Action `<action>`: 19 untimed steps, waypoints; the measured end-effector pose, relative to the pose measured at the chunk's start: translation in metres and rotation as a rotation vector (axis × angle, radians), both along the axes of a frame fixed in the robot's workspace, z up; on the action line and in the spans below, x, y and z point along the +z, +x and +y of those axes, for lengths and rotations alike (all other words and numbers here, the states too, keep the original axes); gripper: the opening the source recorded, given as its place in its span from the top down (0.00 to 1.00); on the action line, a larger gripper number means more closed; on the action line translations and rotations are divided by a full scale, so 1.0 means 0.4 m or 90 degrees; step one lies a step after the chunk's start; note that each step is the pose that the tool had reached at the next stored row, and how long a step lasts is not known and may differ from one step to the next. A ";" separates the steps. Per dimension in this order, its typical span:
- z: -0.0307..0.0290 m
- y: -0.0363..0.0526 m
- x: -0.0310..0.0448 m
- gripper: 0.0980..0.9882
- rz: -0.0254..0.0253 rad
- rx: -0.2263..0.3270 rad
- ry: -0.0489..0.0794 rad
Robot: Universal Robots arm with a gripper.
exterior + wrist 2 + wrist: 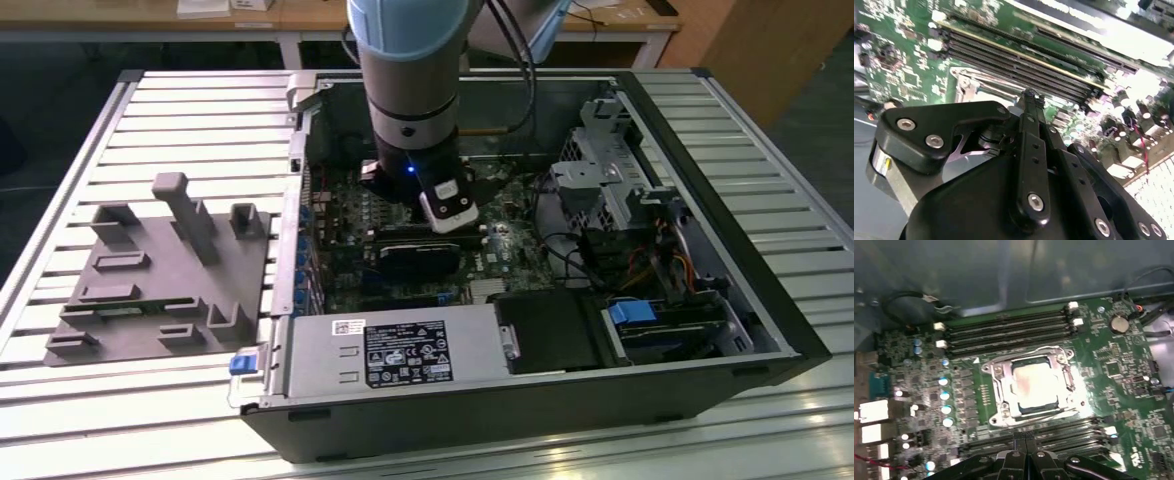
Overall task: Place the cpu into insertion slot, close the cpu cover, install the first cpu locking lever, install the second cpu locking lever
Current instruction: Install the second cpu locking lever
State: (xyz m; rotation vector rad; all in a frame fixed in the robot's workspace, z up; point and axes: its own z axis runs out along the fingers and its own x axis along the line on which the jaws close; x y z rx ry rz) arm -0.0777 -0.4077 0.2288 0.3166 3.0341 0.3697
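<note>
Slatted metal bench (160, 120) carries a grey fixture block (154, 285) on the exterior view's left, then an open computer case (534, 400) with the arm reaching down inside. Gripper (1025, 440) hangs just above the motherboard (1114, 365), fingers pressed together, nothing held. Cpu (1033, 385) already sits in the insertion slot (991, 370), cpu cover (1066, 380) lying flat around it. Judgement: chip is light, rigid, fragile underneath; handle by edges. Cover is thin stiff metal; push near its free edge. Levers not clearly made out.
</note>
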 end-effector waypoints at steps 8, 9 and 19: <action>0.006 0.029 0.000 1.00 0.0008 -0.005 -0.035; 0.008 0.032 0.000 1.00 0.0008 -0.005 -0.037; 0.054 0.049 0.000 1.00 0.0008 -0.006 -0.056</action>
